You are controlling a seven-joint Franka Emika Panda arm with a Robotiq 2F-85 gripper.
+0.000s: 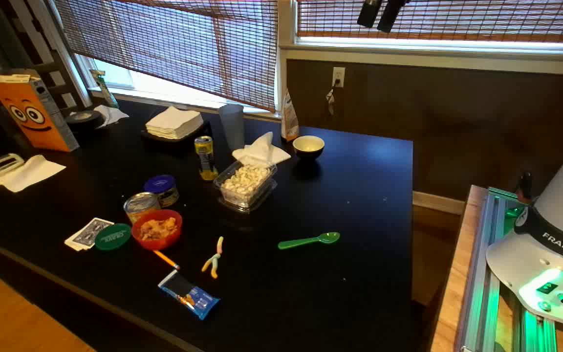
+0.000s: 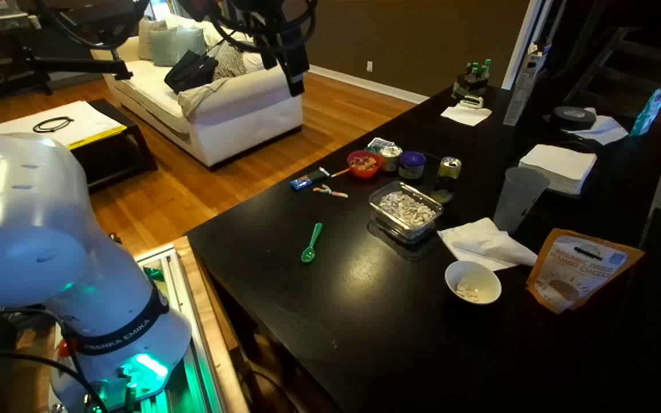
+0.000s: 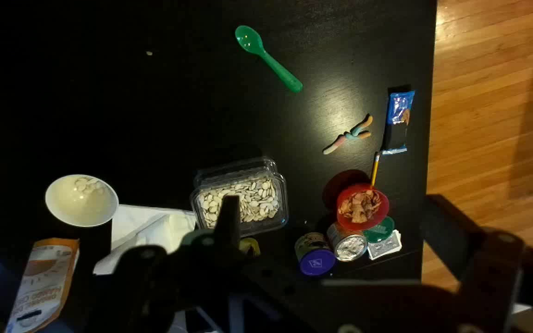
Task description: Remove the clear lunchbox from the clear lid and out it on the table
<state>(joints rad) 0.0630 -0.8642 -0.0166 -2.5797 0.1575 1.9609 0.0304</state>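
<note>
The clear lunchbox (image 1: 246, 183) holds pale cream pieces and sits upright on the clear lid (image 1: 265, 196) on the black table (image 1: 359, 205). The lunchbox (image 2: 405, 209) and the lid (image 2: 377, 234) also show in an exterior view. In the wrist view the lid (image 3: 232, 170) sticks out along one long side of the lunchbox (image 3: 257, 203); the box covers most of it. My gripper (image 3: 332, 200) is open and empty, high above the table. One finger overlaps the lunchbox in the wrist view without touching it. The gripper (image 1: 379, 22) is at the top edge of an exterior view.
Close beside the lunchbox are a white napkin (image 2: 488, 244), a yellow can (image 1: 205, 157) and a tall grey cup (image 2: 520, 198). A small bowl (image 3: 81, 200) and an orange-white bag (image 2: 583, 269) stand nearby. A green spoon (image 1: 309, 241) and a red bowl (image 1: 158, 230) lie towards other sides.
</note>
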